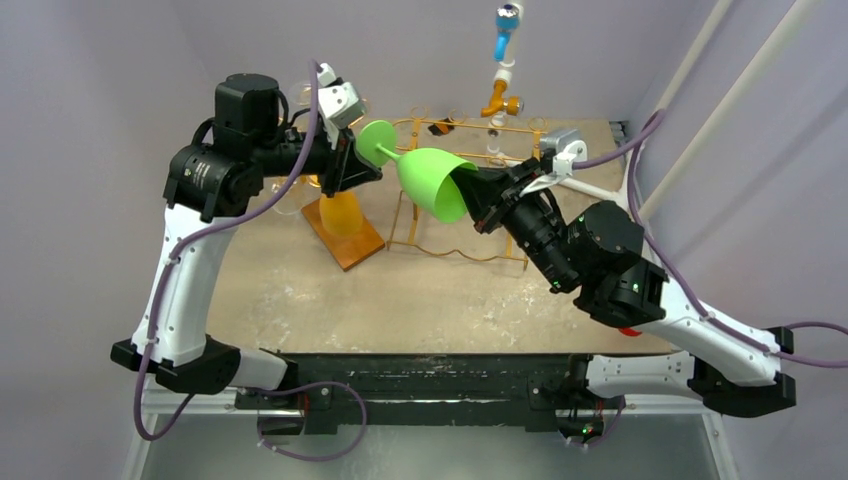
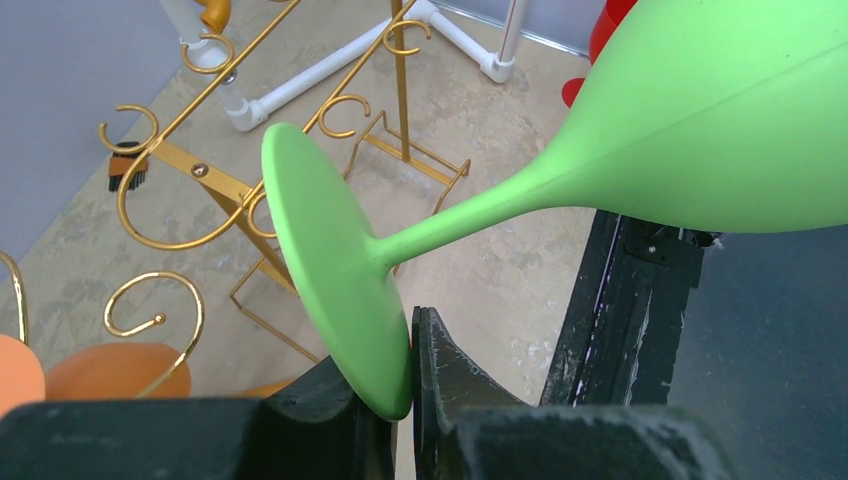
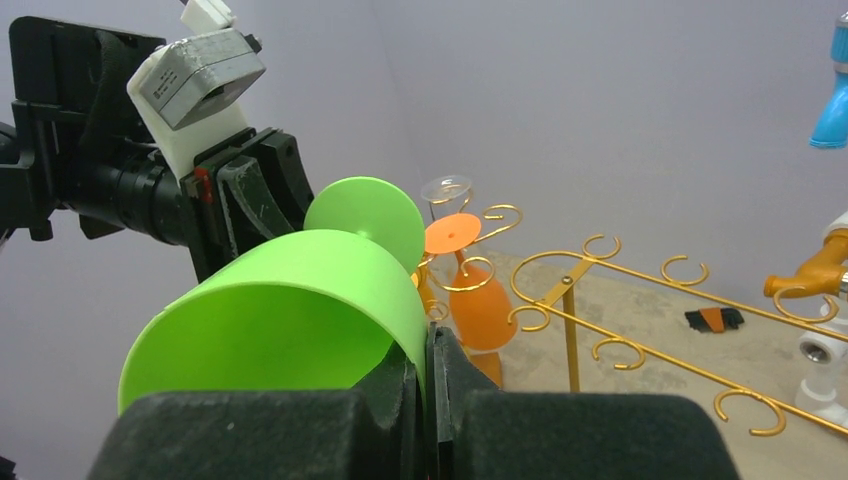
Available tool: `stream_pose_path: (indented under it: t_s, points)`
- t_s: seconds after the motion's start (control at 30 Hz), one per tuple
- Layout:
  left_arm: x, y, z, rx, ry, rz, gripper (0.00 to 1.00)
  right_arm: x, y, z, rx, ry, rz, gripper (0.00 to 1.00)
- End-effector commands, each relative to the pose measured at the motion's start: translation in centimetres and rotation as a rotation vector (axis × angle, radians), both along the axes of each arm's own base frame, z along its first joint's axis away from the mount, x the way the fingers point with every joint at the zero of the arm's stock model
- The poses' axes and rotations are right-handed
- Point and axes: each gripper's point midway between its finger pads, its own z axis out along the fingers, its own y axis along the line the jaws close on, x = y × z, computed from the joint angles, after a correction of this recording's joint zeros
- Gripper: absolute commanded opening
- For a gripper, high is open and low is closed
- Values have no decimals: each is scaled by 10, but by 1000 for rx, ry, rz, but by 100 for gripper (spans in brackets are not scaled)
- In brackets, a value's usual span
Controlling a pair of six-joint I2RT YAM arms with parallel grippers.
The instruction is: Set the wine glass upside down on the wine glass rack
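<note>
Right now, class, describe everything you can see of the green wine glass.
The wine glass is bright green, opaque and matte, plastic-looking: flat round foot, thin stem, wide bowl. It lies roughly on its side in mid-air near the gold rack. The left end effector pinches the foot's edge; the right end effector pinches the bowl's rim.

Bystanders on the mottled table (image 1: 420, 300)
An orange glass (image 1: 341, 212) is upside down over a brown board (image 1: 352, 245) toward the left edge. A small brush (image 1: 441, 126) lies at the far edge, and white piping (image 2: 320, 70) sits near the far right corner.
</note>
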Motion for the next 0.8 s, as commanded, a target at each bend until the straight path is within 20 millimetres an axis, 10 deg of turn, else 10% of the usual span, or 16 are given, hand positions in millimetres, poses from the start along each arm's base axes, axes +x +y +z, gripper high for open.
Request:
stream_pose_path:
  t_s: [0.0, 0.13, 0.2, 0.47, 0.77]
  points:
    - [9, -4, 34, -64, -136, -7, 10, -19, 29, -23, -54, 14, 152, 0]
    - [12, -2, 38, -63, -161, 10, 15, -20, 37, -35, -82, 29, 173, 0]
    - [12, -2, 37, -50, -180, 2, 2, -21, 38, -40, -89, 35, 176, 9]
    - [25, 25, 55, 103, -532, 58, 0, -31, 20, -52, -123, 73, 196, 97]
    - [37, 57, 89, 316, -913, 128, 0, -91, -3, -56, -270, 116, 481, 99]
